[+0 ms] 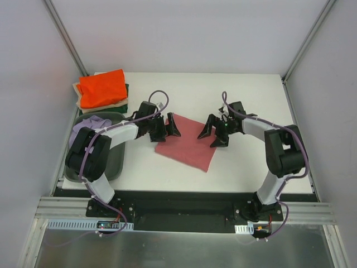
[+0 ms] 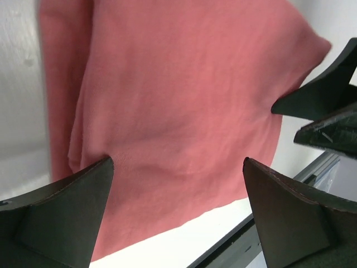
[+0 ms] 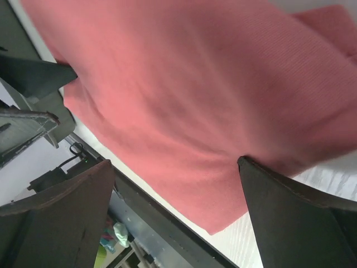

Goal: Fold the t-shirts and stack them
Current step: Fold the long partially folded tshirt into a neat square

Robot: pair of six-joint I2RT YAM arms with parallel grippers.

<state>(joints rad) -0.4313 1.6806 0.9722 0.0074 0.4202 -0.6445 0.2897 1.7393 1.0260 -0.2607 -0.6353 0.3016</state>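
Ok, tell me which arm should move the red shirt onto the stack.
Left, probably: the stack sits far left, on that arm's side, and the left end effector is open at the red shirt's left edge.

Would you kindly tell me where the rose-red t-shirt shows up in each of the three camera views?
Top external: the rose-red t-shirt lies flat, mid-picture.
Left wrist: the rose-red t-shirt fills most of the frame, from the top to the lower middle.
Right wrist: the rose-red t-shirt covers the upper and middle frame.
Shared landmark: the white table bordering the shirt's edge.
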